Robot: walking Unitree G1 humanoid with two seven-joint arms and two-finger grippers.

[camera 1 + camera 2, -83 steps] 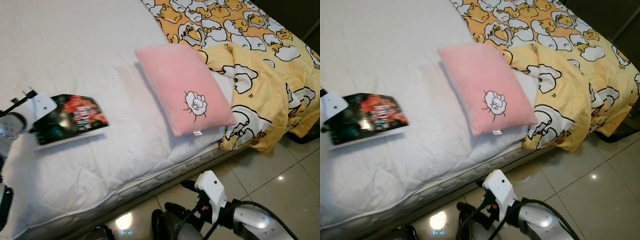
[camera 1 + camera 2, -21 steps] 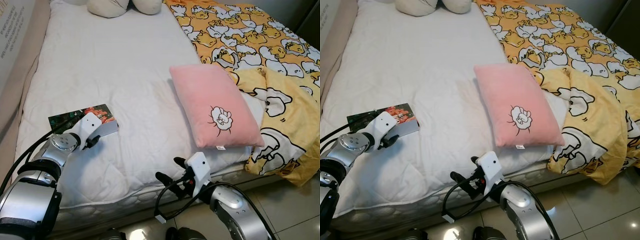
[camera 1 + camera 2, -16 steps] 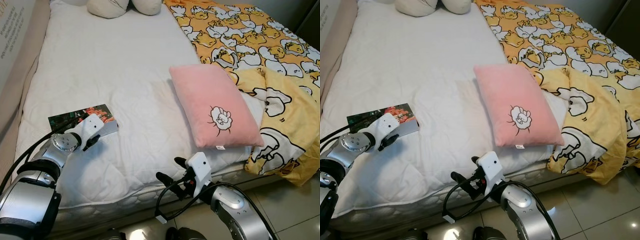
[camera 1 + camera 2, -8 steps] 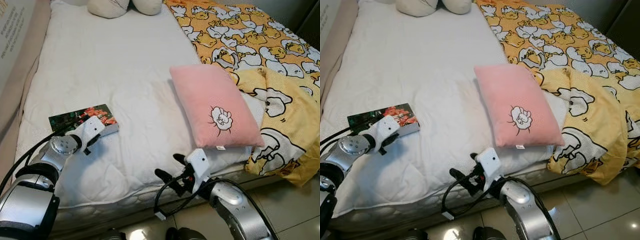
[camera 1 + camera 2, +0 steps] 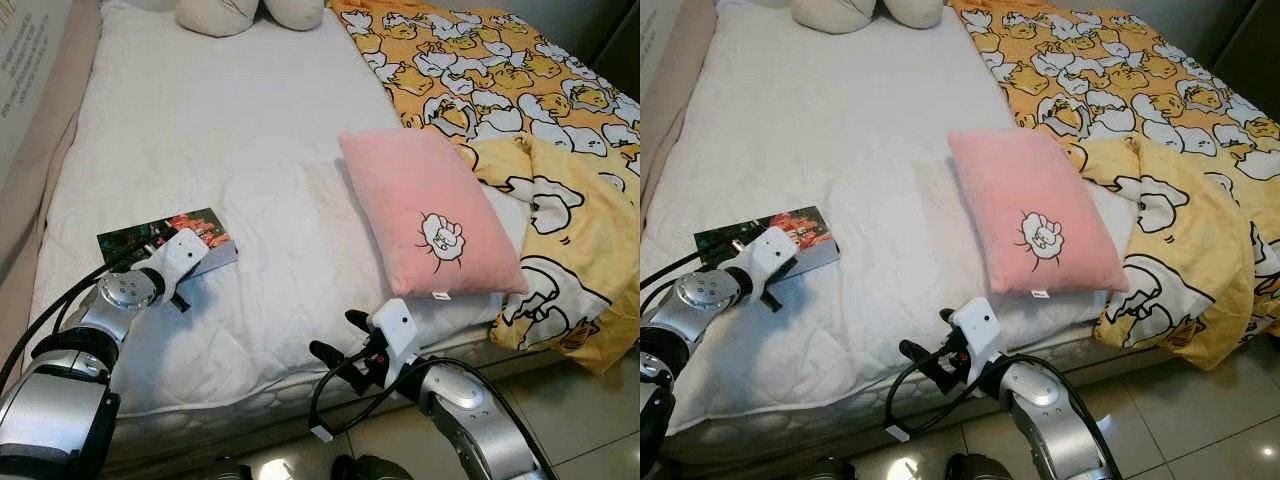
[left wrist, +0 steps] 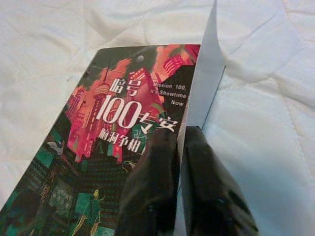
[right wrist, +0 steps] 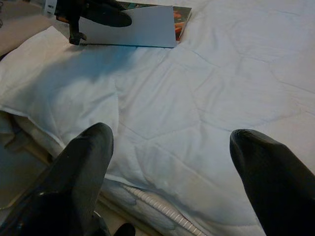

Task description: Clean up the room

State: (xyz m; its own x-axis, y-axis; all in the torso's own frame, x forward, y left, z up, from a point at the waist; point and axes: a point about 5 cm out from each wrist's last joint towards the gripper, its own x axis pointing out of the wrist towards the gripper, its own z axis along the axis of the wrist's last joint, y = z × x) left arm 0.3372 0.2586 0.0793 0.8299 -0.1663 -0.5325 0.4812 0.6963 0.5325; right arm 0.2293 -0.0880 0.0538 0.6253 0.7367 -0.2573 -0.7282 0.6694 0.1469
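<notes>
Right gripper (image 5: 338, 340): nearest, low at the foot edge of the bed, fingers spread wide, holding nothing; in its wrist view both fingertips (image 7: 86, 147) hang over the sheet's edge with the book ahead.
Floor (image 5: 590, 420): glossy pale tiles, at the bed's near right corner.
Left gripper (image 6: 179, 147): near left part of the bed, clenched on the book's right edge; wrist view shows two black fingers pinching a thin white sheet that stands up off the cover, either the book's edge or a page, cannot tell.
Book (image 5: 150, 232): lying on the sheet at the near left, dark cover with red and green art, white Chinese characters and "100"; one corner under the left gripper's white housing.
Sheet (image 5: 220, 130): white quilted, covers the left and middle of the bed, wrinkled near the book.
Pink pillow (image 5: 425, 205): mid-right of the bed, flat, slanted, small sheep drawing near its lower end; well apart from the book; right edge touching the blanket.
Blanket (image 5: 520, 90): yellow-orange with white cartoon pattern, over the right side, bunched at the near right corner and hanging off toward the floor.
Far pillows (image 5: 262, 12): two pale cushions side by side at the head of the bed.
Left edge: a beige panel (image 5: 25, 130) runs along the bed.
</notes>
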